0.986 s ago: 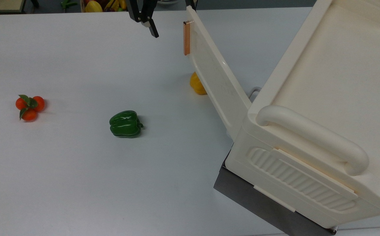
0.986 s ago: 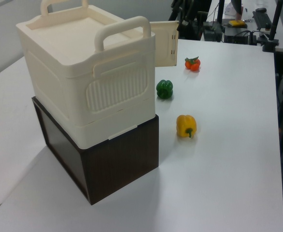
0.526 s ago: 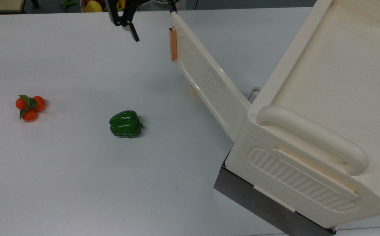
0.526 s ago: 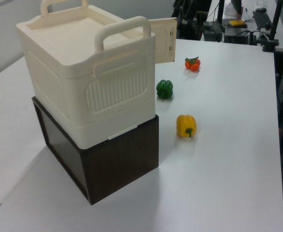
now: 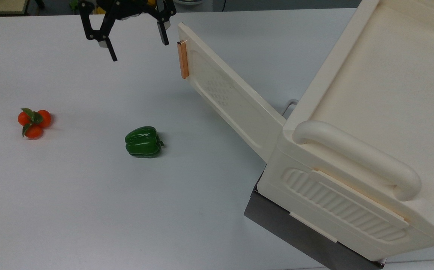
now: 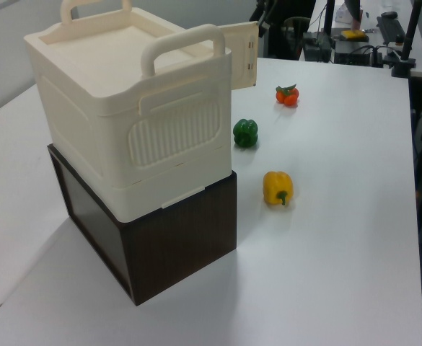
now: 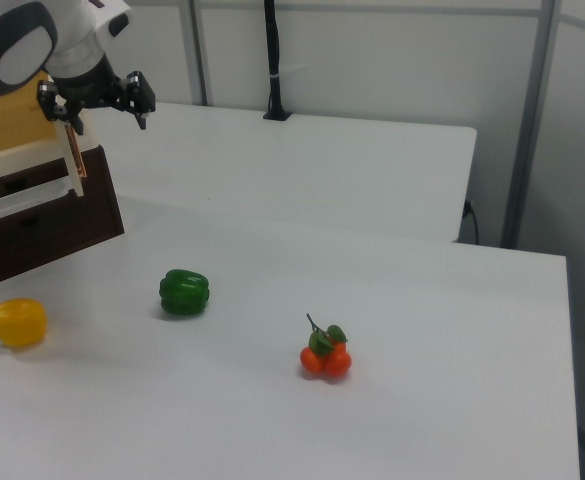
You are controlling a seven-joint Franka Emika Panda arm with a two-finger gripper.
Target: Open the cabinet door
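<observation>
1. My tool [image 5: 134, 39] hangs above the far part of the white surface [image 5: 89, 195], its two fingers spread wide and holding nothing. In the top view it sits just to the left of the door's free edge, apart from it.

2. The cabinet door [image 5: 232, 101] stands swung well out from the cream cabinet [image 5: 370, 112], hinged at the cabinet's front corner. Its recessed dotted outer face is turned toward the top view, and the copper-orange strip handle [image 5: 182, 60] runs along its free edge. I judge the opening done or nearly so.

3. Risk, door: nothing holds the door, so it may drift back toward shut if the hinge is loose. If I push it further with one finger, the contact may slip off the thin edge.

4. Risk, tool: the right-hand finger in the top view is close to the handle. A sideways move toward the cabinet could knock the door or catch the strip.

5. Risk, cabinet: it rests on a dark brown box [image 6: 174, 238], and a hard push on the door could shift it there.

6. Bystanders: a green pepper [image 5: 143, 141], a cluster of small oranges [image 5: 34, 122] and a yellow pepper [image 6: 278, 187] lie on the surface, well apart from the tool. A low sweep could strike them.

7. Writing: I can read no brand, label or lettering on the cabinet, door or tool.
</observation>
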